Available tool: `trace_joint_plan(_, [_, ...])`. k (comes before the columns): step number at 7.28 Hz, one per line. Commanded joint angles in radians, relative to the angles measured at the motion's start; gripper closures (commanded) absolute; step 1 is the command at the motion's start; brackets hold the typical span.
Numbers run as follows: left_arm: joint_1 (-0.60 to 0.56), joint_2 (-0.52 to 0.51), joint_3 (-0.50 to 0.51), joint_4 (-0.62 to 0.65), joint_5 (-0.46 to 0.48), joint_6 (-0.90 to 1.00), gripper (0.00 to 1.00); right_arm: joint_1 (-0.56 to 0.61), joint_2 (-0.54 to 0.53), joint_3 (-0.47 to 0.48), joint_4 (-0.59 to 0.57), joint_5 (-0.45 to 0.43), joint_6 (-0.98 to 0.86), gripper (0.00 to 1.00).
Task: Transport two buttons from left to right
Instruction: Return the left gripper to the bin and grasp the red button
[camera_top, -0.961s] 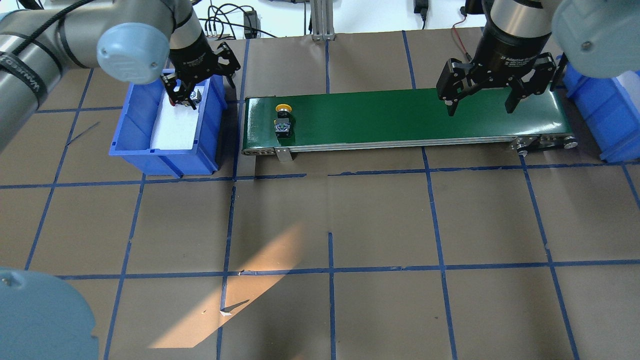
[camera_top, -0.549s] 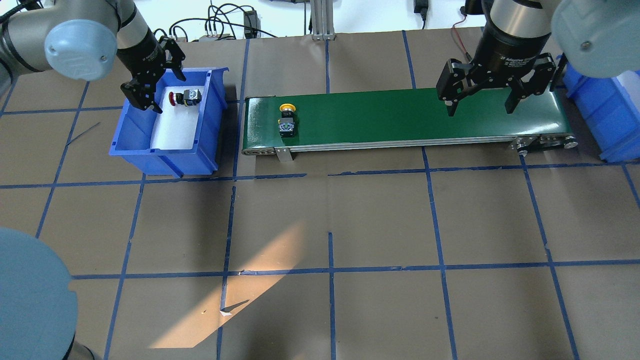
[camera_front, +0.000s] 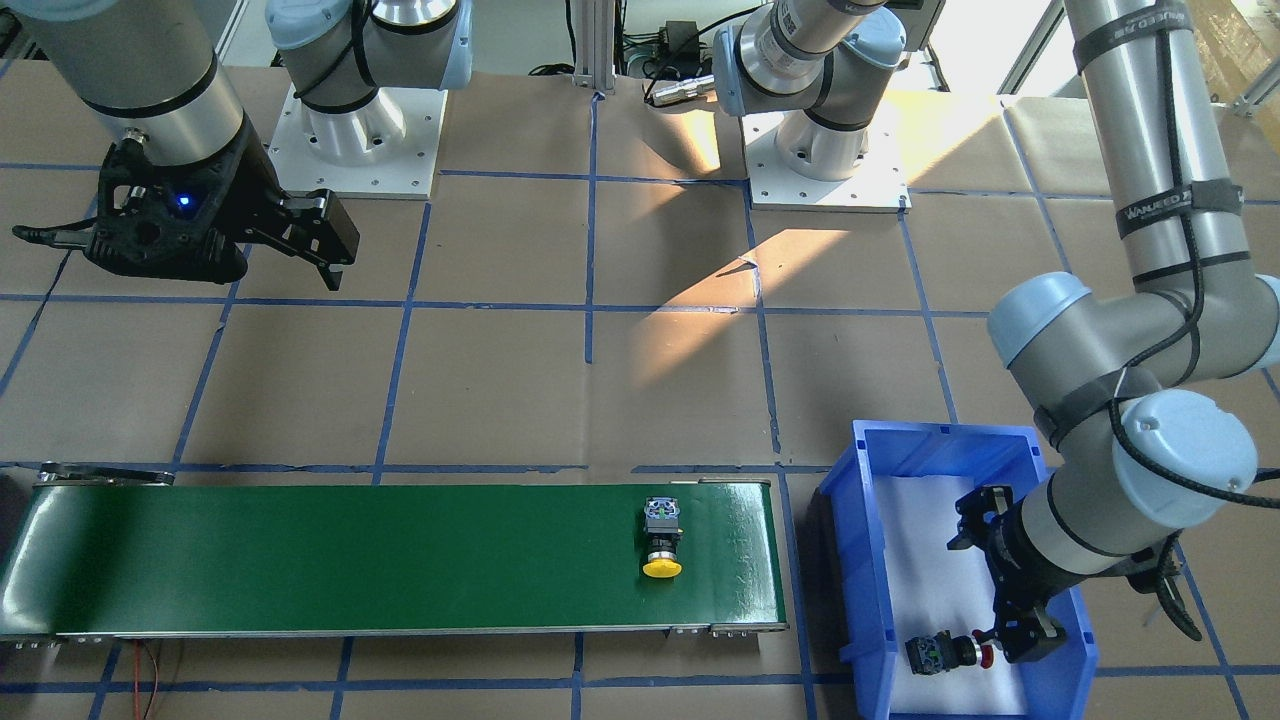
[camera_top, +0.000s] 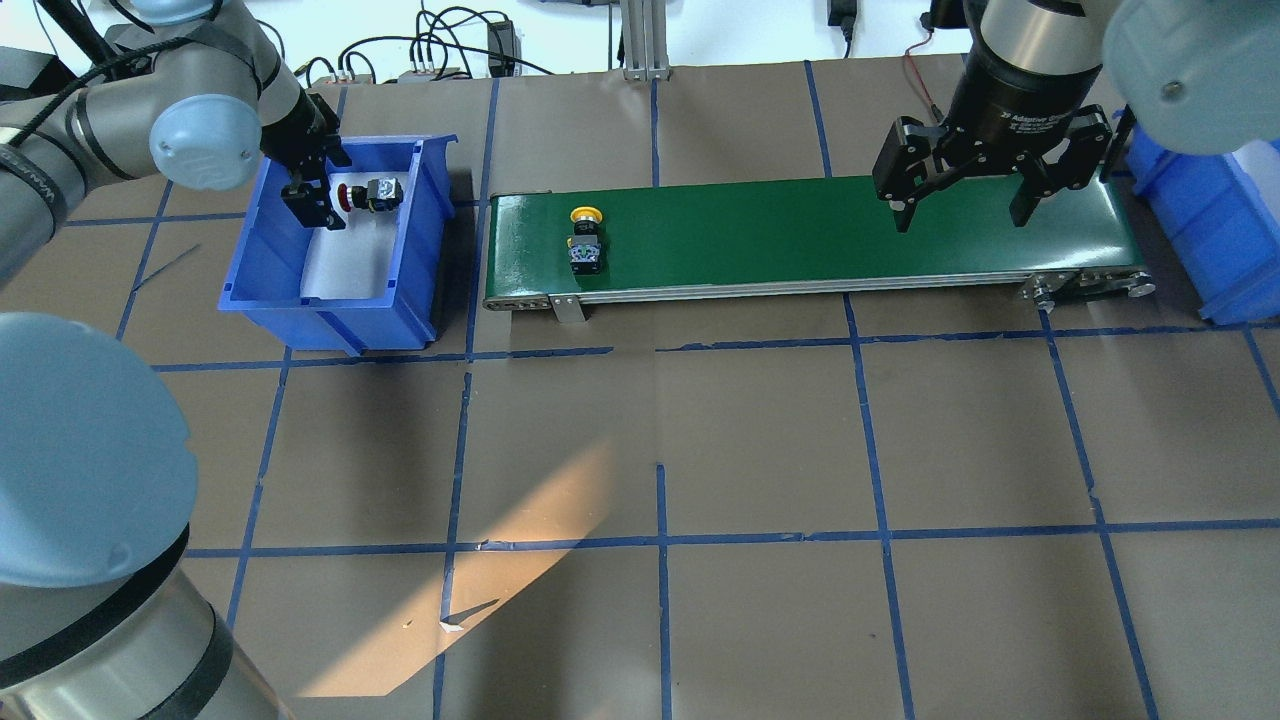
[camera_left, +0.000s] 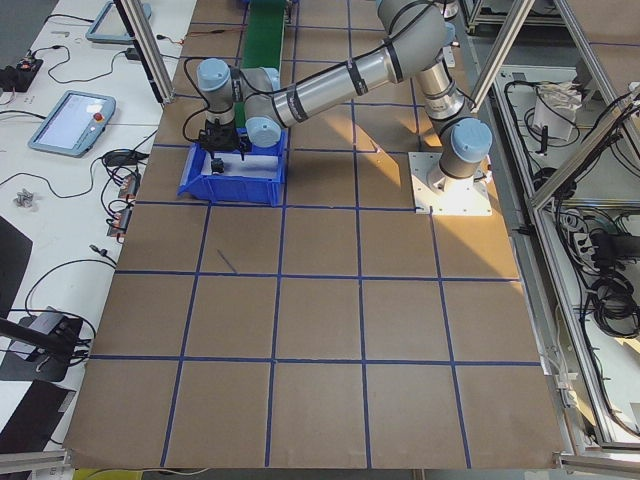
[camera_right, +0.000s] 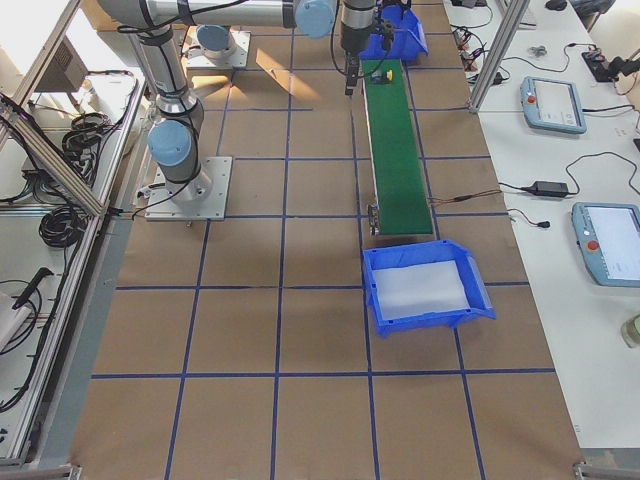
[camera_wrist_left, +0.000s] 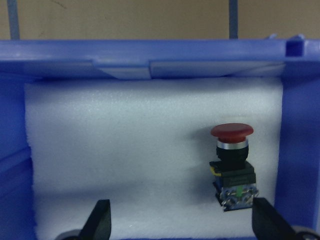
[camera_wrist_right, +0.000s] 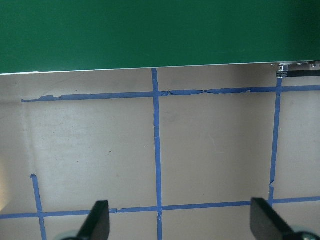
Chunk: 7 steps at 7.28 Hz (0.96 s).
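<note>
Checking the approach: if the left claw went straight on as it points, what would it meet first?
The left claw would probably meet the red button, lying on white foam just inside one fingertip; depth is unclear.

I read "WANJEED" on the black strap around the left arm and "2F Adaptive" on the right gripper body.
</note>
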Motion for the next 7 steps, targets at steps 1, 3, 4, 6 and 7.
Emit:
trace_joint_plan(1, [-0.001, -0.067, 0.033, 0.057, 0.000, -0.054, 0.02, 0.000, 0.001, -0.001, -0.001, 0.000, 0.000, 0.00])
trace_joint_plan(3, [-0.002, -0.089, 0.053, 0.060, 0.000, -0.053, 0.02, 0.000, 0.002, -0.001, 0.001, 0.000, 0.000, 0.00])
trace_joint_plan(4, [-0.002, -0.093, 0.053, 0.064, -0.002, -0.053, 0.03, 0.000, 0.002, -0.001, -0.001, 0.000, 0.000, 0.00])
trace_joint_plan(6, [-0.008, -0.118, 0.053, 0.092, 0.000, -0.052, 0.05, 0.000, 0.002, -0.001, -0.001, -0.001, 0.000, 0.00])
trace_joint_plan(7, [-0.008, -0.119, 0.052, 0.095, 0.000, -0.047, 0.18, 0.000, 0.002, -0.001, -0.001, -0.001, 0.000, 0.00])
